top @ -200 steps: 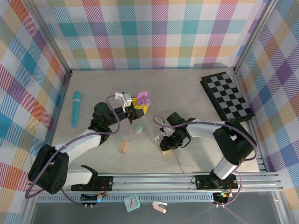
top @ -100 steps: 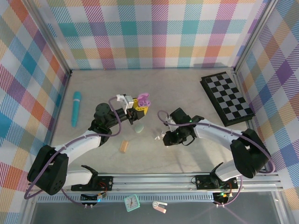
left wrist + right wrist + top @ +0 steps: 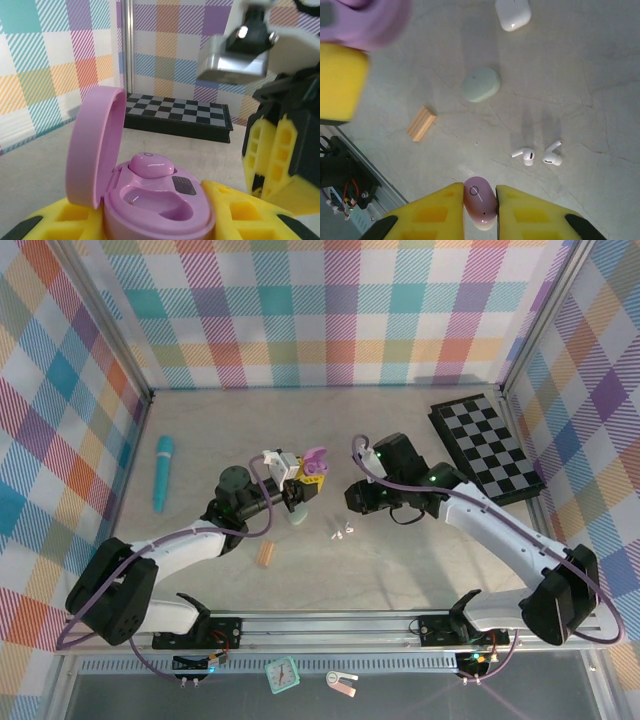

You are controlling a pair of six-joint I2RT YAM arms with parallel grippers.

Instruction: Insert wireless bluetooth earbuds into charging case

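Observation:
My left gripper [image 3: 160,222] is shut on a purple charging case [image 3: 160,200], [image 3: 316,458] with its lid [image 3: 95,145] standing open. One purple earbud [image 3: 150,164] sits in the far slot. The near slot [image 3: 157,202] is empty. My right gripper [image 3: 480,192], [image 3: 353,497] is shut on another purple earbud [image 3: 480,204], pinched between its yellow fingers, above the table and just right of the case. Two white earbuds [image 3: 525,156], [image 3: 343,532] lie loose on the table below it.
A pale green case [image 3: 481,85], [image 3: 298,515], a white case [image 3: 513,13] and a tan ribbed block [image 3: 421,123], [image 3: 265,555] lie near the middle. A teal tube [image 3: 162,472] lies at the left and a checkerboard [image 3: 487,448] at the back right.
My right gripper has risen off the table by the white earbuds and swung back towards the held case. My left gripper with the case has shifted slightly right.

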